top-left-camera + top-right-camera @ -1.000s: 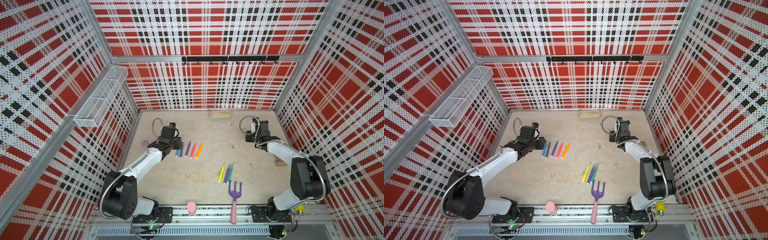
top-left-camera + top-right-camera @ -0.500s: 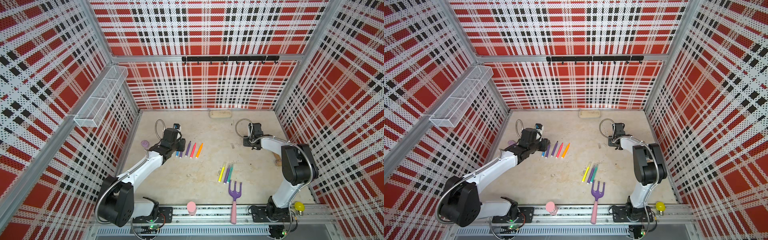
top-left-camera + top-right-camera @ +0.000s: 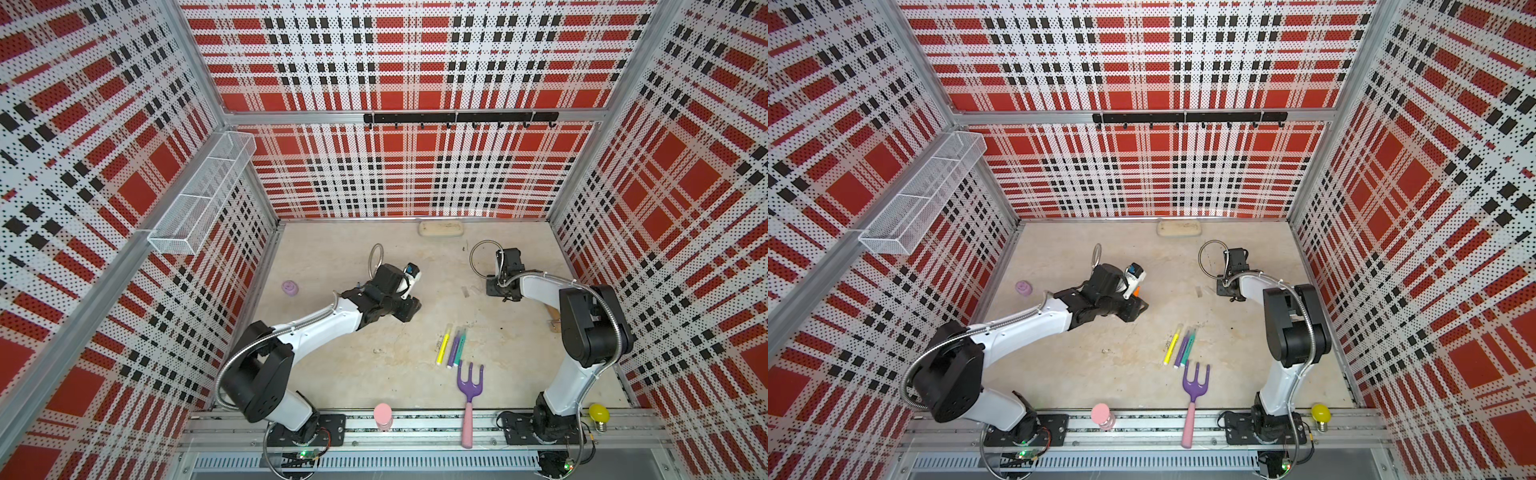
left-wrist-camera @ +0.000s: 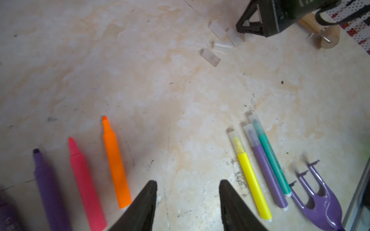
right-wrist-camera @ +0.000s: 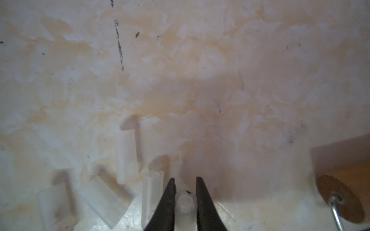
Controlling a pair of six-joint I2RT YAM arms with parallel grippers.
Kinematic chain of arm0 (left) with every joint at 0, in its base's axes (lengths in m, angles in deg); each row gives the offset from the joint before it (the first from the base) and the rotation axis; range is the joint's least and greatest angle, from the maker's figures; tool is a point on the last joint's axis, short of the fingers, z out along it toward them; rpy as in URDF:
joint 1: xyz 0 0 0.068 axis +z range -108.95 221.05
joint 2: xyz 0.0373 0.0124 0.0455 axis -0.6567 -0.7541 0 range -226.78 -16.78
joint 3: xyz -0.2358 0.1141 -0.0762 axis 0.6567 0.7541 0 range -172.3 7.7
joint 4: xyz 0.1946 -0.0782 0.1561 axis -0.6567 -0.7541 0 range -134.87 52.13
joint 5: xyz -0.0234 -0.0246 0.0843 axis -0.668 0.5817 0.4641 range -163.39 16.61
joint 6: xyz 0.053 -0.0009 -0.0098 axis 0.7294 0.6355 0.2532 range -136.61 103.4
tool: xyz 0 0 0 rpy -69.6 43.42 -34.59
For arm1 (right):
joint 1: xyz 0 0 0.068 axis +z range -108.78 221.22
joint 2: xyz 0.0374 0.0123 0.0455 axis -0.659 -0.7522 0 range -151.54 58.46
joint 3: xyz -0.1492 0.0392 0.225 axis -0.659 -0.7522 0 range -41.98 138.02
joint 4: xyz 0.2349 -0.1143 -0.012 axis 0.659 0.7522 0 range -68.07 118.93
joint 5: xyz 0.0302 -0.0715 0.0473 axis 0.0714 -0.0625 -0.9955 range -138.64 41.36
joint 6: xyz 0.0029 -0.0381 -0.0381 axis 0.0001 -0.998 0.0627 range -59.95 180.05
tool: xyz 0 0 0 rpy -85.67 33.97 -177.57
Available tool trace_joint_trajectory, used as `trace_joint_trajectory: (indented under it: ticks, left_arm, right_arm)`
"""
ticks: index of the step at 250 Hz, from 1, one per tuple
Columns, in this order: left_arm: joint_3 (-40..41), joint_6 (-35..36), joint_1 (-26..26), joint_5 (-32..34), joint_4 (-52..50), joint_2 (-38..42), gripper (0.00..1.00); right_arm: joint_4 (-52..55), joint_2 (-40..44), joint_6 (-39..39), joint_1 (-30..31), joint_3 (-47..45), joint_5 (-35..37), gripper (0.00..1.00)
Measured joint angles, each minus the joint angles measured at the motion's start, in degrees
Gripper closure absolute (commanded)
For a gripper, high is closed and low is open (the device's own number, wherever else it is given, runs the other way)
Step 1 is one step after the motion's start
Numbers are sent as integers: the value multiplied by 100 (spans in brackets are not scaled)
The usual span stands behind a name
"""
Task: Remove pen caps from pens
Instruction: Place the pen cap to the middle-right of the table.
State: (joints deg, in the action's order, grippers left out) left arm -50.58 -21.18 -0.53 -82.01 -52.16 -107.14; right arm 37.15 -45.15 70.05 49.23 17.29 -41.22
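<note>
My left gripper (image 4: 187,183) hangs open and empty over bare table. It sits between an uncapped orange pen (image 4: 116,164), pink-red pen (image 4: 84,186) and purple pen (image 4: 48,186) on one side, and a capped yellow pen (image 4: 250,176), purple pen (image 4: 266,172) and teal pen (image 4: 272,160) on the other. In both top views the left gripper (image 3: 409,309) (image 3: 1136,309) covers the uncapped row. My right gripper (image 5: 185,180) (image 3: 498,289) is low at the table, shut on a clear pen cap (image 5: 185,200). Several loose pen caps (image 5: 126,156) (image 4: 210,57) lie beside it.
A purple garden fork (image 3: 469,386) lies near the front rail, close to the capped pens (image 3: 442,347). A wooden roller (image 5: 340,198) sits beside the right gripper. A pink cylinder (image 3: 382,415), a yellow bulb (image 3: 598,412), a lilac lump (image 3: 290,287) and a beige block (image 3: 440,228) ring the table.
My left arm has swung right and now covers the row of uncapped pens in the top views. My right arm has pulled its elbow in, its gripper staying by the loose caps.
</note>
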Motion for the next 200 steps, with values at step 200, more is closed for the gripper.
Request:
trace_joint_trajectory:
  ticks: [200]
  left_arm:
    - [-1191,-396,-1397,603,-1521,-1561,48]
  right_arm:
    - [-9,356,-24,7,-2,-293,64]
